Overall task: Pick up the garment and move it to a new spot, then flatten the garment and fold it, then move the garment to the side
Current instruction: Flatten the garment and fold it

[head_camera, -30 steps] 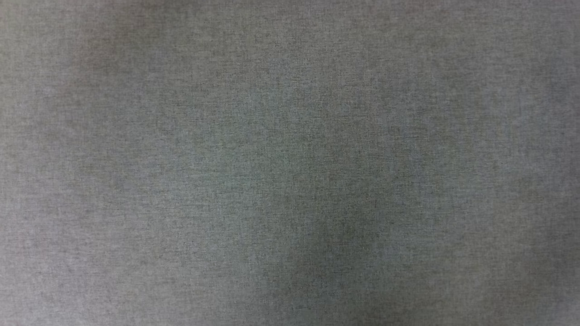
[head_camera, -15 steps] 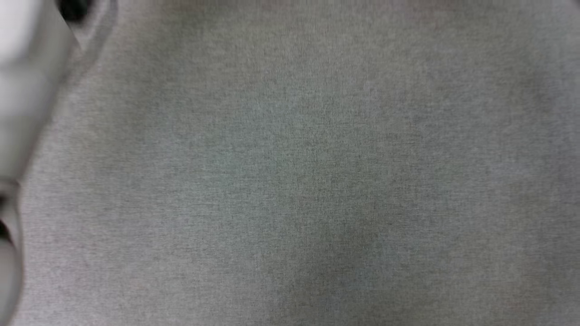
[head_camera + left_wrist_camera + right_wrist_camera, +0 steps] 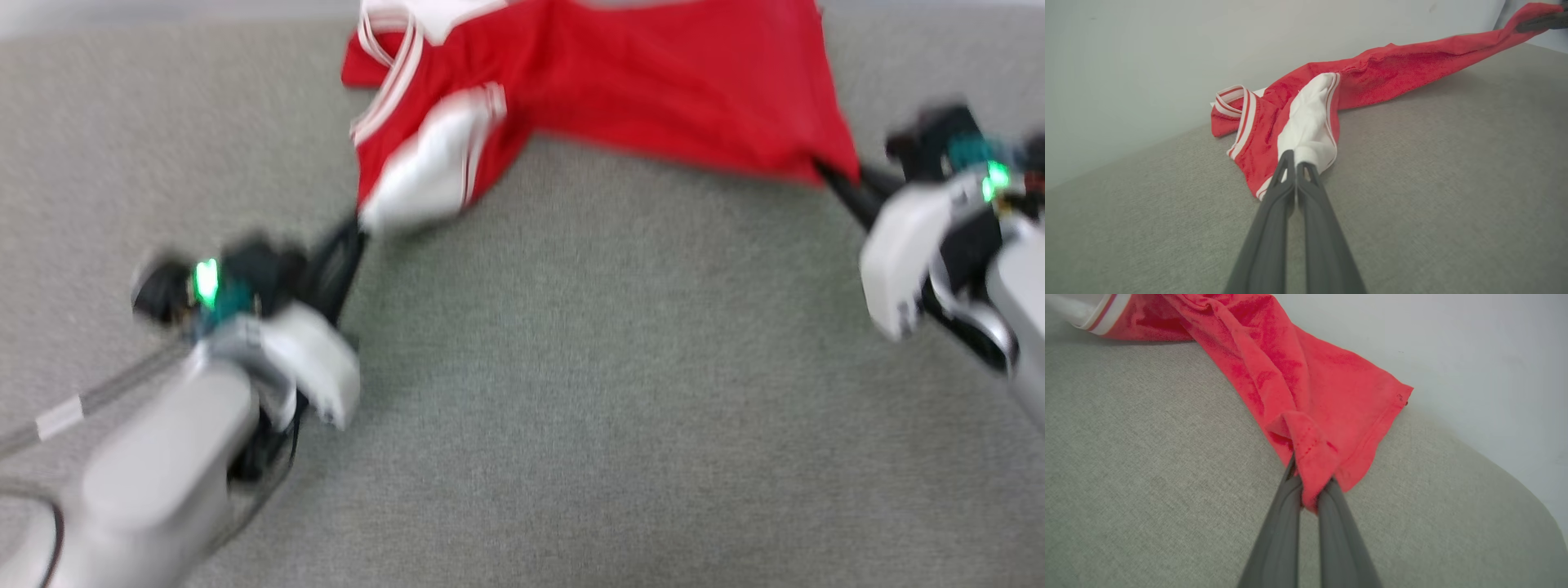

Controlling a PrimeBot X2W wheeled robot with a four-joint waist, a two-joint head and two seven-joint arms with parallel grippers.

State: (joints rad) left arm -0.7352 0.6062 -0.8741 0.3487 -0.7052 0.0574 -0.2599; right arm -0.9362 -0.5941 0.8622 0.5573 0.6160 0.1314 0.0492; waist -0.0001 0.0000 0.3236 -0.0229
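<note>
Left gripper (image 3: pixel 1295 161) is clamped on the cuff of the white sleeve (image 3: pixel 1310 122), its 2 fingers pressed together with cloth pinched at the tips. Right gripper (image 3: pixel 1310 486) is likewise closed tight, on a bunched corner of the red hem (image 3: pixel 1380 424). Between the 2 grips the red basketball shirt (image 3: pixel 653 90) spans the far part of the grey fabric surface (image 3: pixel 571 392), close to the pale wall (image 3: pixel 1147 49). The collar end with striped trim (image 3: pixel 1237 110) lies crumpled on the surface near the left grip. The hem side rises off the surface toward the right grip. No print is visible, and the head view is blurred. Step in hand looks like step 1, pick up and relocate: both grabs are made, but the shirt is not flat and not laid out anywhere new. The next move probably calls for both arms to lower the shirt and spread it flat together, so neither pinch slips. The sleeve-cuff grip looks thin and could pull free. After that comes the release, before any fold.
</note>
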